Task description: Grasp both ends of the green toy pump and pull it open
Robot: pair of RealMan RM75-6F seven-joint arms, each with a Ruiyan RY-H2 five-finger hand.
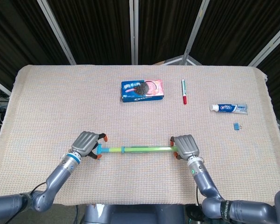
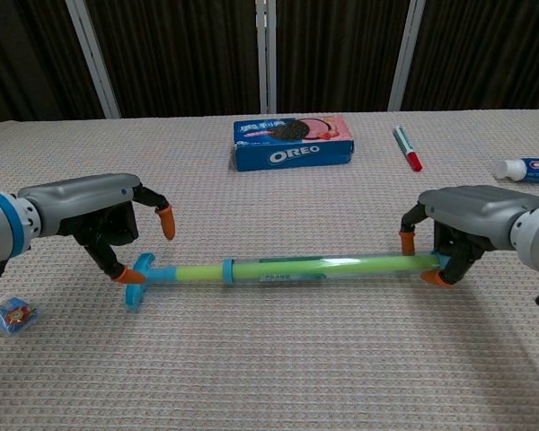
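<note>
The green toy pump (image 1: 140,149) lies left-to-right on the woven cloth, with its blue T-handle (image 2: 136,277) at the left end. My right hand (image 1: 184,145) grips the right end of the tube (image 2: 341,266), fingers curled around it. My left hand (image 2: 94,211) arches over the T-handle. Its thumb tip touches the handle while the other fingers (image 2: 165,218) stay spread above the rod, not closed on it.
An Oreo box (image 1: 142,90) sits at the far middle, with a red-capped marker (image 1: 183,91) to its right. A toothpaste tube (image 1: 228,108) and a small blue clip (image 1: 236,126) lie at the right. A small blue packet (image 2: 12,315) lies near the left forearm.
</note>
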